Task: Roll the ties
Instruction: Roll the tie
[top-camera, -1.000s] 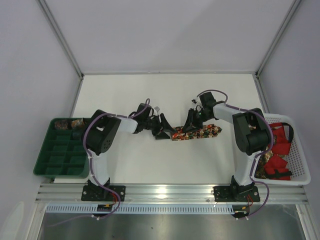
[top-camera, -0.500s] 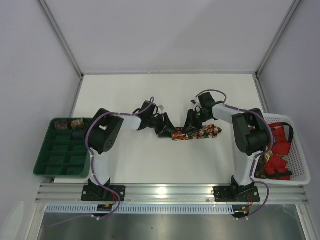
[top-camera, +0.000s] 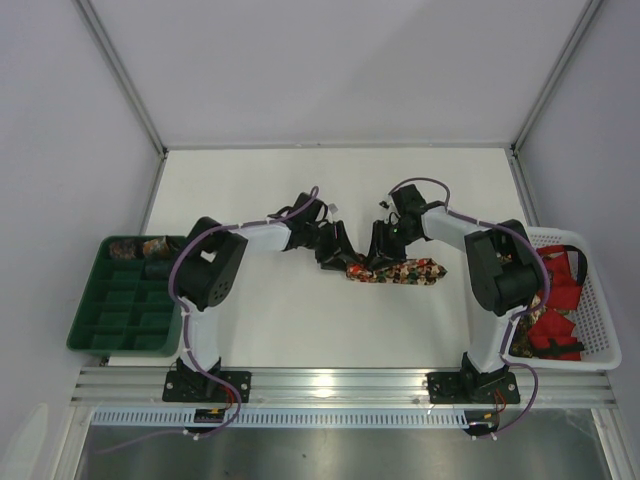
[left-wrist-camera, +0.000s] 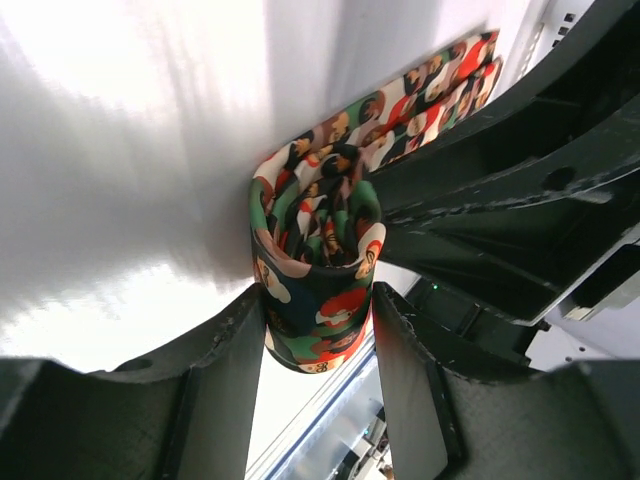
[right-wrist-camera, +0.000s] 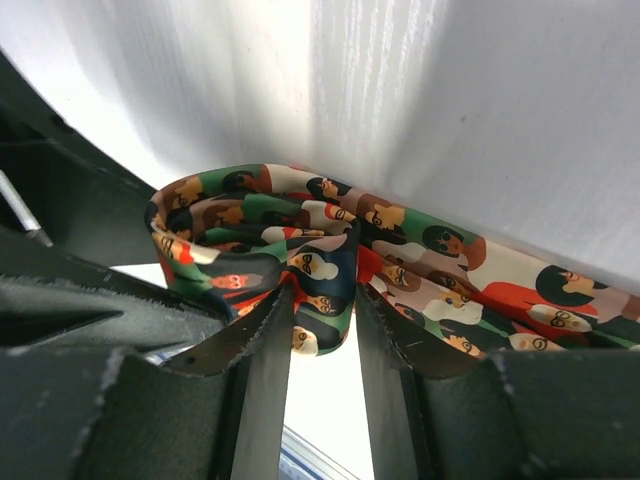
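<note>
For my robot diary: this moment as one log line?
tie: partly rolled | left claw: holds rolled end | right claw: astride a fold, grip unclear

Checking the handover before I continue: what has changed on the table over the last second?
The left gripper moved right toward the tie, and its fingers now hug the rolled end. The right gripper barely moved, staying at the same roll. The green tray and the white basket stayed put.

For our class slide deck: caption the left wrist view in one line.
Left fingers grip the partly rolled patterned tie on the white table.
</note>
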